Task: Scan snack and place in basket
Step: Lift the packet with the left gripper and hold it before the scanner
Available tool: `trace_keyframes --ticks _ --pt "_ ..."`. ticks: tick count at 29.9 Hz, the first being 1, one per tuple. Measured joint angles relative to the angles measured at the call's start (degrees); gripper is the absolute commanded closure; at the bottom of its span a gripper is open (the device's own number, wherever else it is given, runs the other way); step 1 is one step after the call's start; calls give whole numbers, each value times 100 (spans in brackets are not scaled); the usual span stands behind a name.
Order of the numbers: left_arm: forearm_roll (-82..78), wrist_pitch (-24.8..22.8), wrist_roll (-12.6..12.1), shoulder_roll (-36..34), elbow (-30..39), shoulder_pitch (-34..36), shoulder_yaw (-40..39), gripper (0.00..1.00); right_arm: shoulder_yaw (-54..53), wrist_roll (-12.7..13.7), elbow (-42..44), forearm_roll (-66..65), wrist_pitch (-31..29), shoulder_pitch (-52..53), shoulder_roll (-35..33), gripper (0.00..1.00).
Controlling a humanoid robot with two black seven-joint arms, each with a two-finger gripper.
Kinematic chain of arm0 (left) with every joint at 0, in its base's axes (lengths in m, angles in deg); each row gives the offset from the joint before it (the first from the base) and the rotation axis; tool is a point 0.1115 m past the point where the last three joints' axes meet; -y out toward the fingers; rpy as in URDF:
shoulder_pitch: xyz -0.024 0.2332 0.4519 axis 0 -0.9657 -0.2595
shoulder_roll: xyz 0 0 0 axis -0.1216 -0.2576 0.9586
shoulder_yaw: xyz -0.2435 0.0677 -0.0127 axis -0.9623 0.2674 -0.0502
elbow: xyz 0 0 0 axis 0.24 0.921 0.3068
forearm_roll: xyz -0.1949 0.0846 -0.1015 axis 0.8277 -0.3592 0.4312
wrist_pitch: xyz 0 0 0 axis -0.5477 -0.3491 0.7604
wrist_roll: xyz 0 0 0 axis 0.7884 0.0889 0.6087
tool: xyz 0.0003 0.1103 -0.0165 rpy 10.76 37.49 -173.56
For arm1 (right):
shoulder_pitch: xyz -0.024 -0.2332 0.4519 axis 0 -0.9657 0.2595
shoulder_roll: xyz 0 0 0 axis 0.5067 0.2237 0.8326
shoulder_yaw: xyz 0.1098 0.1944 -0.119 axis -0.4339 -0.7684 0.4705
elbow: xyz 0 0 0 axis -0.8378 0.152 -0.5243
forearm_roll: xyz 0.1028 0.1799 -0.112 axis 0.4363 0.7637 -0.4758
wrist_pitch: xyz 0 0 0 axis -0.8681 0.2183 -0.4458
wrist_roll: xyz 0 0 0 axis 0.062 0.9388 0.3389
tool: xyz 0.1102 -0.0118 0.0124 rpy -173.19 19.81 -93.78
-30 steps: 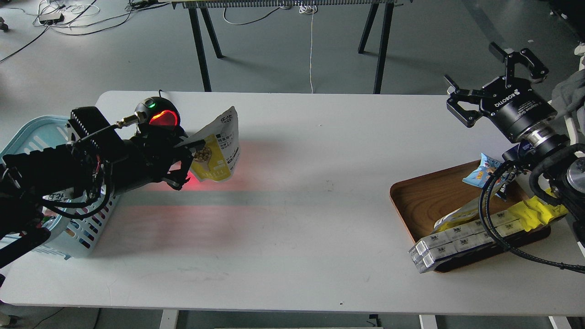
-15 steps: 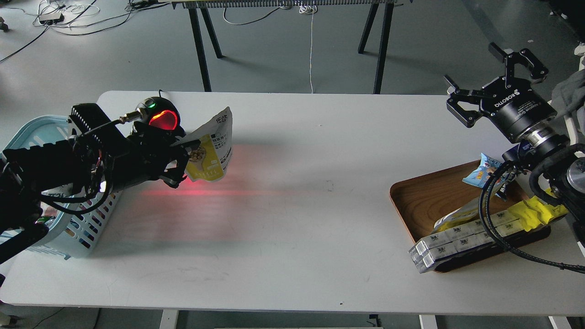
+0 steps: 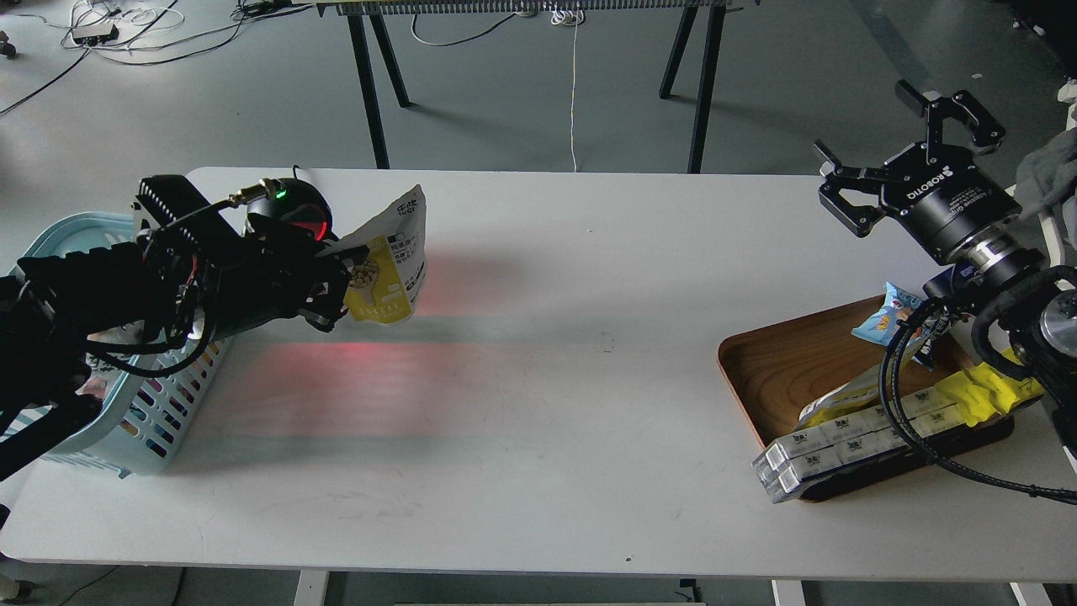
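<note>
My left gripper [image 3: 338, 282] is shut on the snack [image 3: 391, 263], a yellow-and-white pouch with a nut scoop picture, held upright above the table's left part. Right behind it stands a black round scanner [image 3: 290, 209] with a green light and a red glow. Red light falls on the table below the pouch. The light blue basket [image 3: 160, 404] sits at the table's left edge, mostly hidden under my left arm. My right gripper [image 3: 904, 147] is open and empty, raised above the far right of the table.
A brown wooden tray [image 3: 791, 370] at the right holds a blue-orange small packet [image 3: 892, 316], a long yellow wrapper [image 3: 980, 396] and a clear flat box pack [image 3: 841, 446]. A black cable hangs from my right arm over the tray.
My left gripper has drawn the pouch slightly left, closer to the scanner and the basket. The red glow on the table has shifted. The right arm has barely moved.
</note>
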Motion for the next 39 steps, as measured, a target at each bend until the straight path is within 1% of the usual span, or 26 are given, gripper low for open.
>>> trace_keyframes --ticks 7,14,22,27,34,39 --pt "0 32 -8 133 6 2 -34 100 7 0 -8 -1 0 2 0 4" --pt "0 318 -61 283 14 12 -49 100 15 0 -8 -1 0 3 0 4" --pt "0 1024 -34 270 26 -89 -114 100 16 0 -8 -1 0 2 0 4" --pt "0 1544 -38 254 26 -376 -111 100 16 0 -15 -1 0 3 -32 4" --pt "0 1944 -45 204 -96 -803 -121 100 16 0 -26 -1 8 9 -51 4" --pt "0 2158 -18 203 -270 -910 -133 100 21 0 -31 -1 60 10 -53 4"
